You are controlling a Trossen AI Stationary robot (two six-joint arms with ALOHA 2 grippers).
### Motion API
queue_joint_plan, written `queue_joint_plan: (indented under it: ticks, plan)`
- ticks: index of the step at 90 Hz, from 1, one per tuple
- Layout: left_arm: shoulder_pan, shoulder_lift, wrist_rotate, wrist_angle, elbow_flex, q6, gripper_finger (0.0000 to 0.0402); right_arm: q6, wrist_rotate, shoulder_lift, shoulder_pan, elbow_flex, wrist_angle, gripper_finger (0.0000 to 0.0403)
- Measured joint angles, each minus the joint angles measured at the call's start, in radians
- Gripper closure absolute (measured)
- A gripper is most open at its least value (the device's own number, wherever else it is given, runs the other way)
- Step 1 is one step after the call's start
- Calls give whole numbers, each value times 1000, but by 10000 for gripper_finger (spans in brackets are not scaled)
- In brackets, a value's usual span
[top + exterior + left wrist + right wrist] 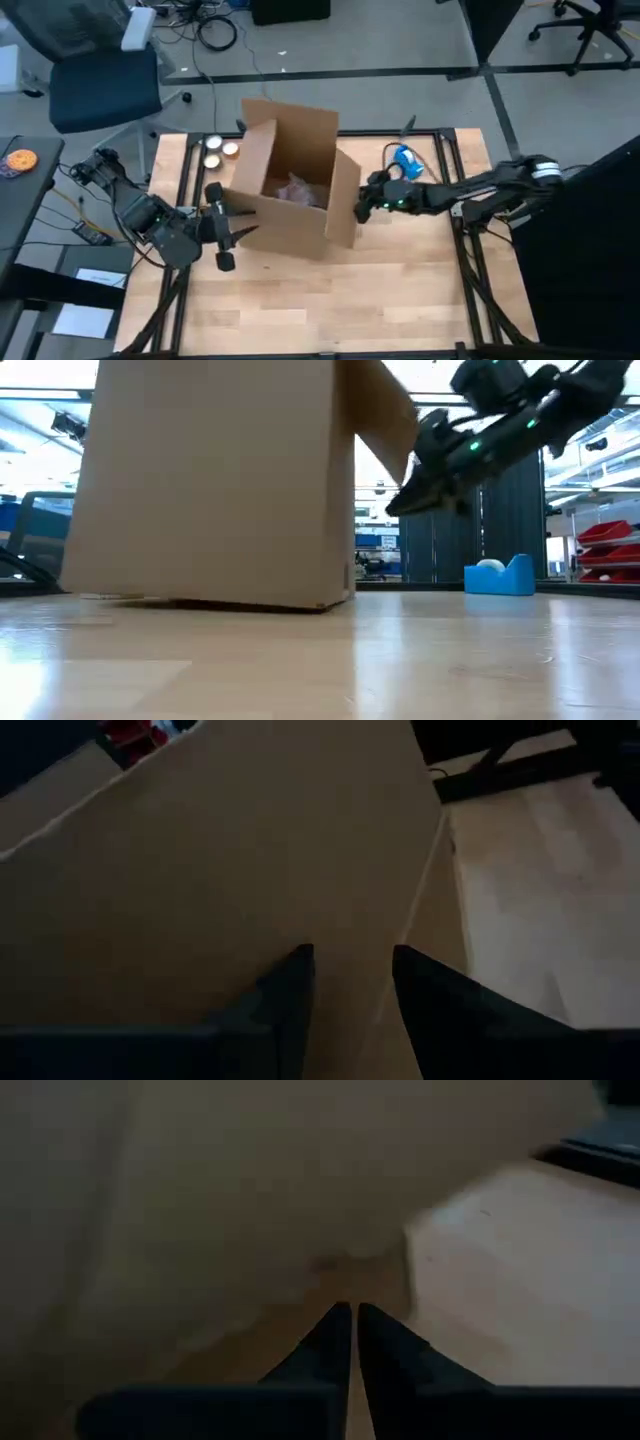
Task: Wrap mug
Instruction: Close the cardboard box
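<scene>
The cardboard box [290,180] stands open near the table's [330,300] far edge, and only crumpled pinkish wrapping [298,188] shows inside, no mug you can make out. Your left gripper [232,232] reaches level at the box's near wall, fingers apart. Your right gripper [360,211], fingers pressed together, is at the box's right flap.

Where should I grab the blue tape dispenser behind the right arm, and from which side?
Probably best from above, pinching the blue tape dispenser across its narrow body near the taller end. It stands upright on the table, clear of the cardboard box, so nothing blocks a top approach. The right gripper is nearest, with its fingers together now.
</scene>
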Motion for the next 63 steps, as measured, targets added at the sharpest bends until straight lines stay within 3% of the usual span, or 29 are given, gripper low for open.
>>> queue_joint_plan:
  ticks: [10,21,50,63]
  plan:
    - [1,2,19,-1,-9,-45,275,6,-54,50,-12,1,33,403]
    - [1,1,50,6,-39,-63,275,-24,-58,10,-21,0,16,403]
    - [-2,-8,65,-15,-65,-75,275,-170,-45,-365,29,-2,18,402]
    - [-6,-27,54,-50,-64,-60,275,-221,-61,-469,95,4,19,402]
